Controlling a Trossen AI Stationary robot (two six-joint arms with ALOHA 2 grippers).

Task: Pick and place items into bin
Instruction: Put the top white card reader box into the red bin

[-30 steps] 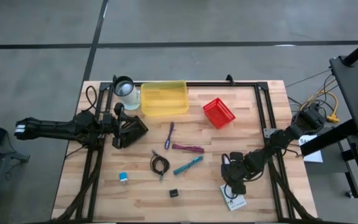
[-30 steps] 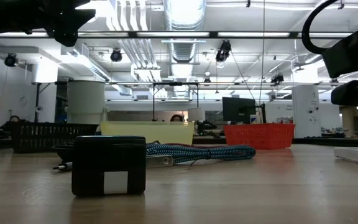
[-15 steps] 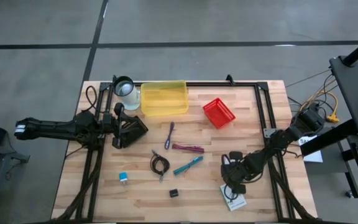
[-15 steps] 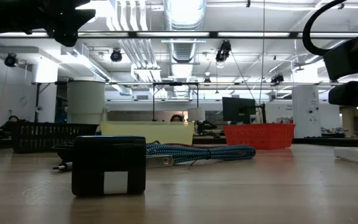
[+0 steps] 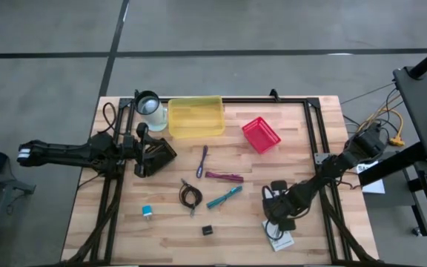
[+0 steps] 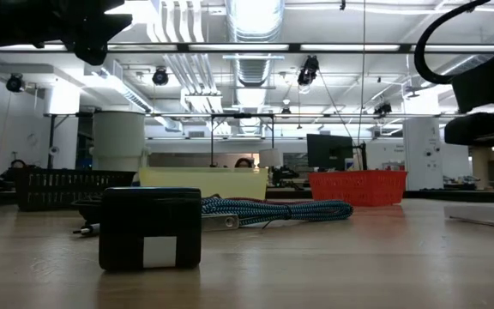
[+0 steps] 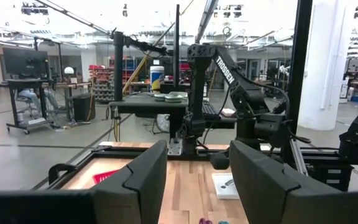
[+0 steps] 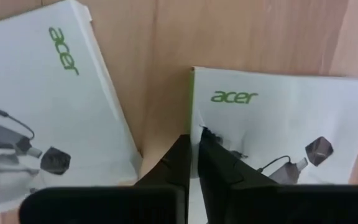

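We see the right gripper [image 8: 193, 163] pinching the thin edge of a glossy white printed card [image 8: 291, 130] between nearly closed jaws.

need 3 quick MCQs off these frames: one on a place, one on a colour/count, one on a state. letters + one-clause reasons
1. Where is the right gripper?
A. over the yellow bin
B. at the table's near right, by the white cards
C. beside the blue-white piece

2. What colour is the smaller bin?
A. red
B. green
C. black

3. What are the right gripper's fingers doing?
A. spread wide over bare wood
B. gripping the teal pen
C. pinched on the edge of a white card

Key: 1 B, since the high view puts it right beside the cards. 2 A, since it shows red beside the yellow bin. 3 C, since the right wrist view shows the fingertips closed on the card's edge, a second card alongside.
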